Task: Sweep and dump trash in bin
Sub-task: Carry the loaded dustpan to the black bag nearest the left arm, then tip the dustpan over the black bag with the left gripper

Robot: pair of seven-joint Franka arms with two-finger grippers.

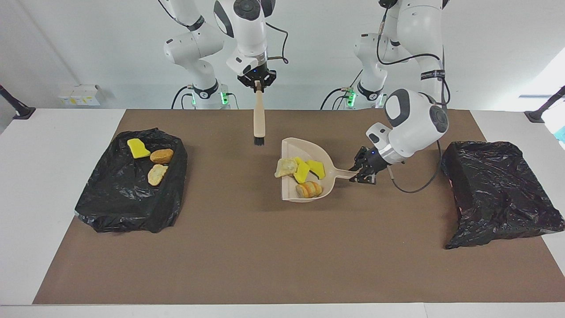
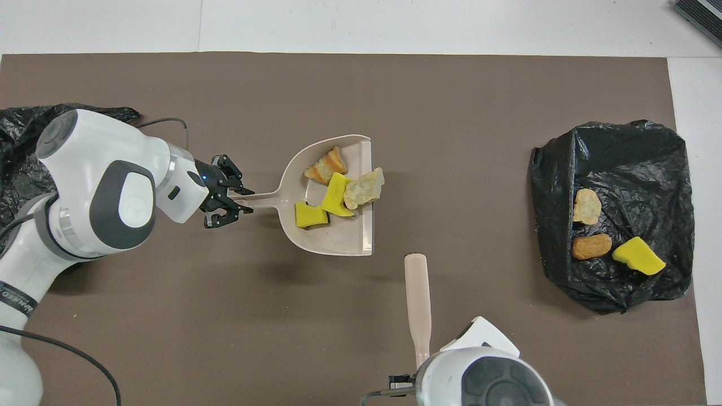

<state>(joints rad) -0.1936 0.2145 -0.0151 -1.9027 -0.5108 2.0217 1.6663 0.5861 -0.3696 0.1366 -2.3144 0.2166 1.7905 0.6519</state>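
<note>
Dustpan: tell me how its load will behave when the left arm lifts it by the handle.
The dustpan looks like stiff plastic, so it should lift without sagging in the left gripper. The trash lies loose, probably light. The paper wad straddles the open lip, so it may slide out if tilted that way.

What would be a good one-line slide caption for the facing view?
Left gripper holds the dustpan loaded with trash; right gripper dangles the brush above the table.

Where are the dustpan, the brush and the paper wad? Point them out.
dustpan [image 1: 296,192]: facing view, bare pan floor.
brush [image 1: 258,117]: facing view, middle of handle.
paper wad [image 2: 364,188]: overhead view, its middle, at the pan's lip.
</note>
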